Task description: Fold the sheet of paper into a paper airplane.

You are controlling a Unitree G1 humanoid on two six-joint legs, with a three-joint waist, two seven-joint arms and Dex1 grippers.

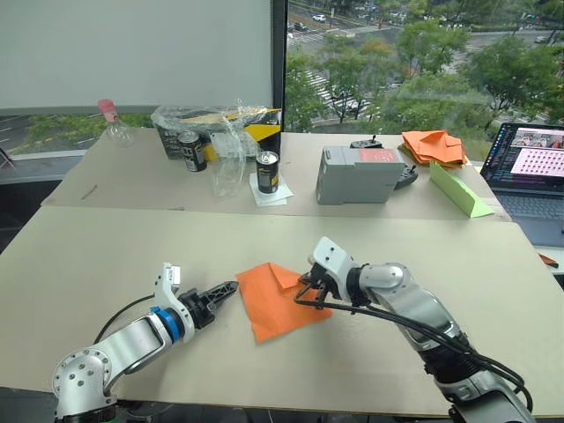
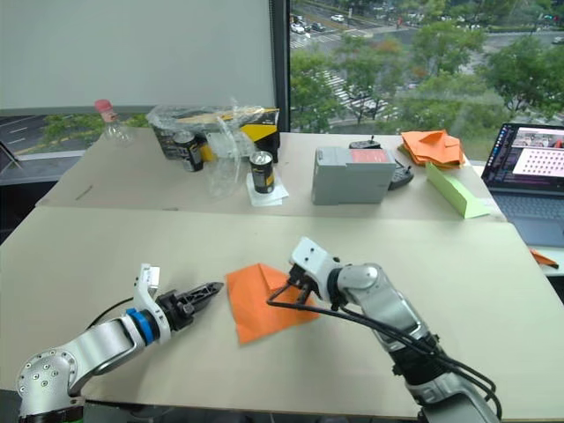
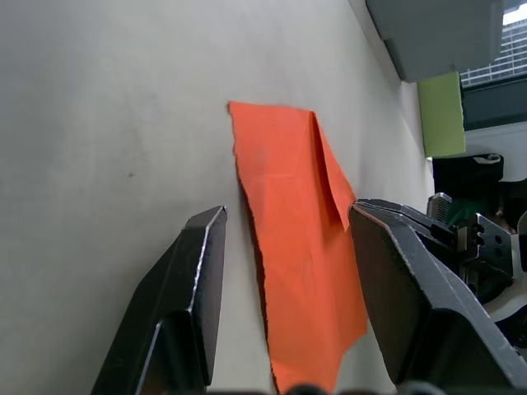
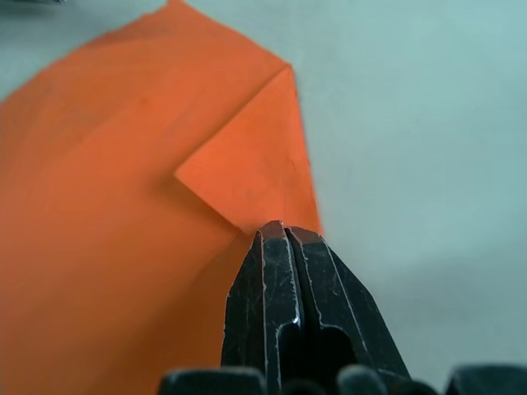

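Note:
The sheet of paper (image 1: 275, 301) lies flat on the near table, bright orange, with its far right corner folded over into a small triangular flap (image 4: 247, 169). My right gripper (image 1: 305, 287) is shut, and its closed fingertips (image 4: 276, 234) press down on the sheet at the flap's base, by the right edge. My left gripper (image 1: 231, 287) is open, low over the table just left of the sheet's left edge, pointing at it and not touching it. Seen from the left wrist, the sheet (image 3: 296, 247) lies ahead between the two spread fingers. The paper airplane is not made yet.
On the far table stand two cans (image 1: 192, 150) (image 1: 267, 171), a clear plastic bag over a box (image 1: 216, 122), a grey box (image 1: 357, 174), a heap of orange paper pieces (image 1: 434, 146), a light-green paper wedge (image 1: 458, 189) and a laptop (image 1: 533, 167).

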